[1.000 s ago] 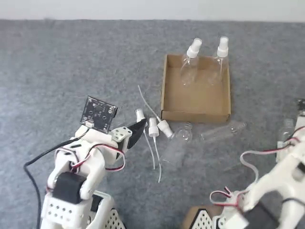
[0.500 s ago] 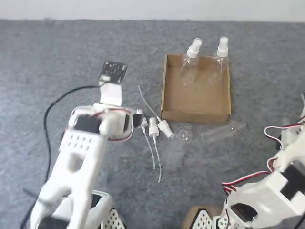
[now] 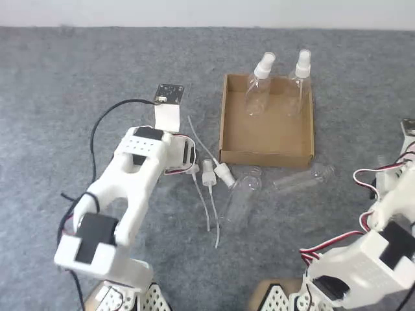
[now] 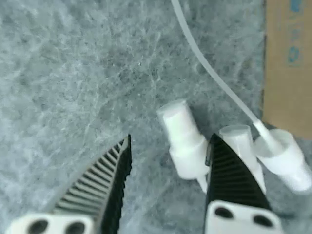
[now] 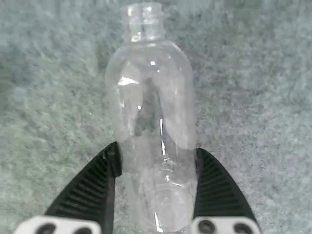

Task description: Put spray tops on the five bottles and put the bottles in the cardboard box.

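Observation:
My left gripper (image 4: pixel 170 139) is open and low over the grey mat, by the box's left front corner (image 3: pixel 191 159). One white spray top (image 4: pixel 183 141) lies between its fingers. Two more spray tops (image 4: pixel 241 139) (image 4: pixel 285 156) lie just beyond one finger. My right gripper (image 5: pixel 156 148) is shut on a clear capless bottle (image 5: pixel 151 131), with a finger against each side and the bottle's neck pointing away. The cardboard box (image 3: pixel 224 123) holds two bottles with spray tops (image 3: pixel 259 87) (image 3: pixel 298 84). Two capless bottles (image 3: pixel 243 191) (image 3: pixel 305 176) lie in front of the box.
The right arm (image 3: pixel 389 194) stands at the table's right edge. Thin dip tubes (image 3: pixel 209 207) trail from the spray tops, two toward the front and one toward the back. A cable (image 3: pixel 104 120) loops left of the left arm. The box wall (image 4: pixel 287 63) is close beside the left gripper.
The left arm came down over the spray tops. The right arm moved forward over the bottle at the right edge.

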Controlling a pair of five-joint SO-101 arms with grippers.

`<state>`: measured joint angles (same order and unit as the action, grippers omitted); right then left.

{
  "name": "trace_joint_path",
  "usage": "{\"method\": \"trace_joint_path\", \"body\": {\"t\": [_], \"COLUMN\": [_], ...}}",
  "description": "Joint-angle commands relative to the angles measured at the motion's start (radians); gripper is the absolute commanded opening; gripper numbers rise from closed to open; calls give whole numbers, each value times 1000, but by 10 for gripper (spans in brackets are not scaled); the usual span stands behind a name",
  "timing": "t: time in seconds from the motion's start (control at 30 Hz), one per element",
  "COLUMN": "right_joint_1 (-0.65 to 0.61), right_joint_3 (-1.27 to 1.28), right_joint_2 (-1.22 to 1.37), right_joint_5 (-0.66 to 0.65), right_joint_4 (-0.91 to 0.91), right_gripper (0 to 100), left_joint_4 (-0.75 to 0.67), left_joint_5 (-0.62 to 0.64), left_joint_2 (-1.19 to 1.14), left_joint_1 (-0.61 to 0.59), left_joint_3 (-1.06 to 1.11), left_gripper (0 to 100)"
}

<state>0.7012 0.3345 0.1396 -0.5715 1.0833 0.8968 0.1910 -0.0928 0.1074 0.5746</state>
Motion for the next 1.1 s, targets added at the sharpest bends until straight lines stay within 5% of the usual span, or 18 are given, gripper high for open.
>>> {"method": "trace_joint_path", "body": {"t": [0.0,0.6,0.83,1.07], "right_joint_1": [-15,-13,-18,-65], "right_joint_3": [-37,-37,-40,-124], "right_joint_2": [1,1,-12,-10], "right_joint_5": [12,12,12,11], "right_joint_4": [13,21,71,120], "right_gripper": [71,76,288,300], "left_joint_4": [-23,46,103,206], "left_joint_5": [15,-129,-132,-161], "left_joint_2": [-26,-52,124,399], "left_joint_1": [26,31,32,25], "left_joint_3": [-62,-84,-35,22], "left_gripper": [224,11,11,11]}}
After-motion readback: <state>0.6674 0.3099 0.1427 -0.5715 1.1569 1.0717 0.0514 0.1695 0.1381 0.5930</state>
